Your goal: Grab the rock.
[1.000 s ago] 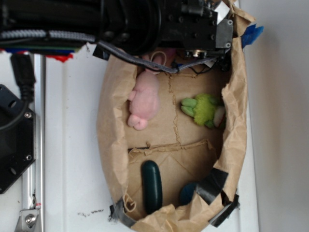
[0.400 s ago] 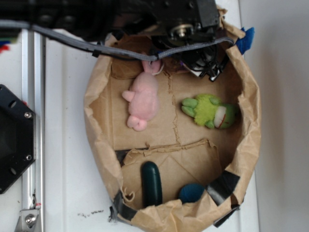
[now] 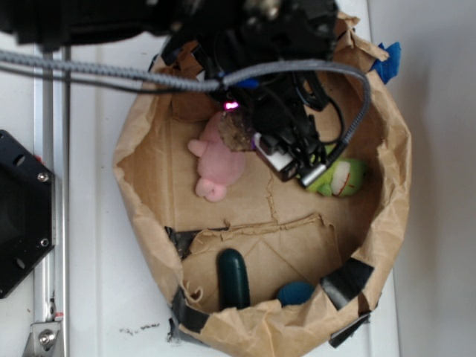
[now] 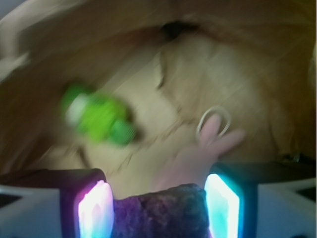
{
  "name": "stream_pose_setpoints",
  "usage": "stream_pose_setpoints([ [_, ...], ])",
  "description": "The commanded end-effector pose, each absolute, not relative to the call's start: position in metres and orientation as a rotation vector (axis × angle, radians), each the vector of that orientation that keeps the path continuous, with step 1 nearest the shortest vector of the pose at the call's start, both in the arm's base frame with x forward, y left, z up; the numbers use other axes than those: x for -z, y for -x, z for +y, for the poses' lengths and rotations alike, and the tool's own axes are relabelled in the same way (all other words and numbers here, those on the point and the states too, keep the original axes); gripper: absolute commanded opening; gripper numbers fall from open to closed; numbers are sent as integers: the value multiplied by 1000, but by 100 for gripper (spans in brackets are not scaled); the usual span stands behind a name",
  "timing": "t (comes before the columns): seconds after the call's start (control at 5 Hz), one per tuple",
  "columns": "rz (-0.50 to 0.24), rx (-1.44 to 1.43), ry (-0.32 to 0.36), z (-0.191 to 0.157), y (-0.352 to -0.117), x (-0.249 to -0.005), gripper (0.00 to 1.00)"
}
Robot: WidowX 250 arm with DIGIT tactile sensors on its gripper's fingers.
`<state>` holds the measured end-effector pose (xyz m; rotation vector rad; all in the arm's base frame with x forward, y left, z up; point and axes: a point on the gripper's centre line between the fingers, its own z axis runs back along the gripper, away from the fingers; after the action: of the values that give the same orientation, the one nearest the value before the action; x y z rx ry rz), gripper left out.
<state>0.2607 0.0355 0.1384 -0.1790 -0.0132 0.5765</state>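
Having been lifted from the upper frame, the rough brown-grey rock (image 4: 159,212) is apparently clamped by the gripper (image 4: 157,208), so the grab looks accomplished.

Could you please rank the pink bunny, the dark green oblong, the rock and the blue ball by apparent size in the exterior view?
1. pink bunny, partly hidden
2. dark green oblong
3. rock and blue ball: unsure, since the rock sits nearer the camera in the hand and the ball is half hidden.

Robot lab bench: white tabletop (image 3: 97,282), metal rail (image 3: 50,223), taped paper bag (image 3: 149,223).
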Motion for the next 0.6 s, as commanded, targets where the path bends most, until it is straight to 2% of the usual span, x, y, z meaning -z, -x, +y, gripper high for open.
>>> stream_pose_setpoints([
  [0.0,-151,-380,227,12,-252,-195,0],
  [0.4,-210,-396,164,-2,-249,-196,0],
])
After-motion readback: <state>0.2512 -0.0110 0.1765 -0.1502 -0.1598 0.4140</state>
